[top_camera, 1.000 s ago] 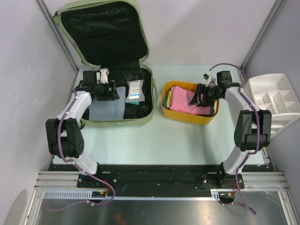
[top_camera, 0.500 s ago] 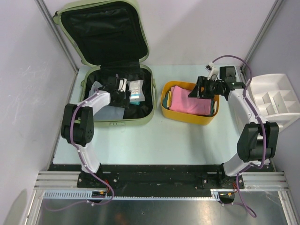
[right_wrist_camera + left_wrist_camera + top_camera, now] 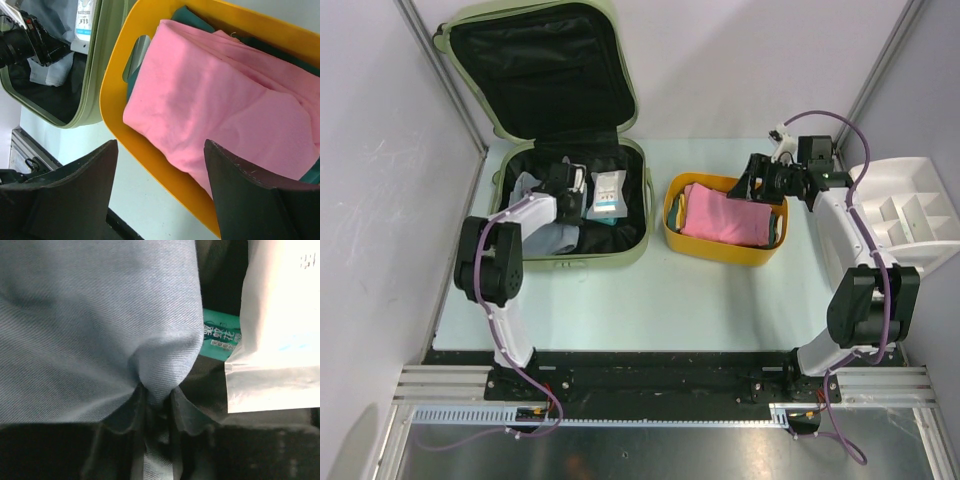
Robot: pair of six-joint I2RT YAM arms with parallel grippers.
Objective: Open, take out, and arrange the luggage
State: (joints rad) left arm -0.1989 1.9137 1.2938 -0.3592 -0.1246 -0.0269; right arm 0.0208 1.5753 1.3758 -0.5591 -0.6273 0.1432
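Observation:
The luggage (image 3: 638, 238), a pale green suitcase, lies open at the back left with its black-lined lid propped up behind. Inside its lower half, my left gripper (image 3: 563, 192) (image 3: 157, 400) is shut on a fold of light blue cloth (image 3: 548, 238) (image 3: 95, 325), which bunches between the jaws. A white pouch (image 3: 607, 195) (image 3: 275, 340) lies just right of it over a green packet (image 3: 220, 335). Over the far right of the yellow tub (image 3: 720, 252) (image 3: 115, 90), my right gripper (image 3: 760, 180) (image 3: 160, 145) hangs open with nothing between its fingers. The tub holds a folded pink cloth (image 3: 725, 218) (image 3: 210, 95).
A white divided organizer tray (image 3: 905, 215) stands at the right edge, close to the right arm. Teal cloth (image 3: 190, 17) shows under the pink one in the tub. The suitcase rim (image 3: 95, 75) nearly touches the tub. Grey walls close in on both sides.
My left gripper has shut on the blue cloth inside the suitcase, and the cloth has bunched up. The right gripper has drifted up, away from the pink cloth.

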